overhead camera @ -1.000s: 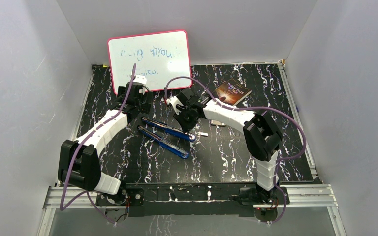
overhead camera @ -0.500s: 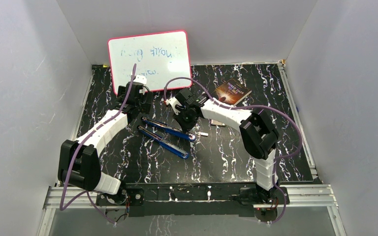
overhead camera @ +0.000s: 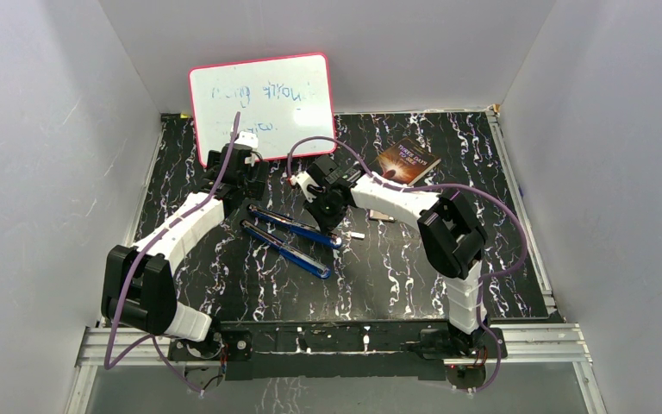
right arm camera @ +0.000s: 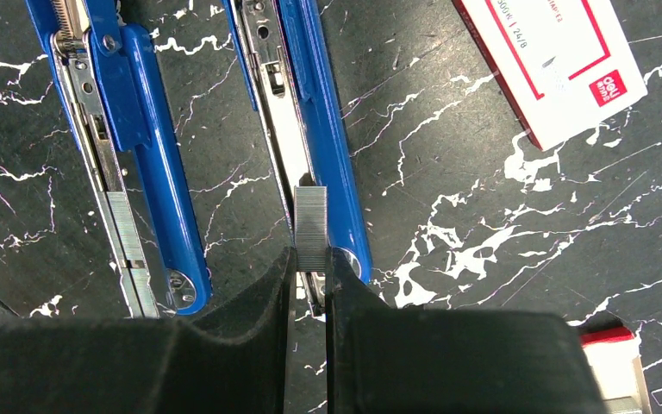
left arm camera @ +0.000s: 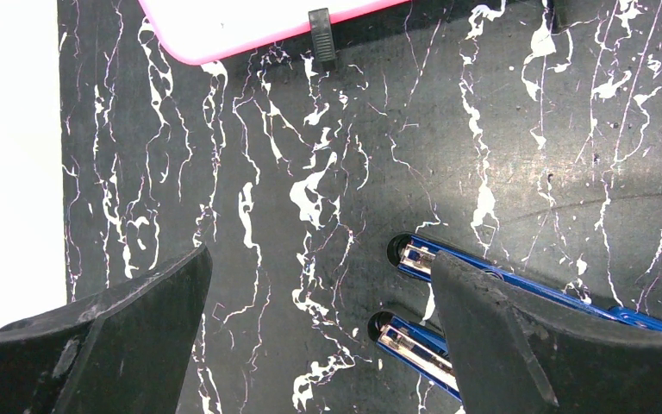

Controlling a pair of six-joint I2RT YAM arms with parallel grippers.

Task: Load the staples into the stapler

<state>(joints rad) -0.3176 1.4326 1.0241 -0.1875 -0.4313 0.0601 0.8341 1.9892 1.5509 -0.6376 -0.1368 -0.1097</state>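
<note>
Look at your right gripper [right arm camera: 310, 259] first: its jaws are pinched down to a narrow slit, and they are clamped on the staples [right arm camera: 312, 226], a short silvery strip that sticks out from the fingertips toward 12 o'clock in the right wrist view. That strip sits right over the near end of the metal channel in one of two long blue staplers, which lie on the table [right arm camera: 483, 285] side by side; the strip is lined up with the stapler on the 1 o'clock side, while the other stapler runs up toward 11 o'clock (whether the strip actually touches the channel, you cannot tell from here). Off at 2 o'clock lies a white box [right arm camera: 560, 60] with a red-edged label, well apart from the staples. Now your left gripper [left arm camera: 319, 259]: its jaws stand spread wide, with nothing between them but bare marbled table. The two rounded ends of the staplers show at 5 o'clock in that view, just beside the right-hand finger, which hides part of them. A pink-rimmed whiteboard [left arm camera: 224, 26] sits at 11 o'clock there. From above, a book [overhead camera: 408, 161] lies at 1 o'clock on the table.
</note>
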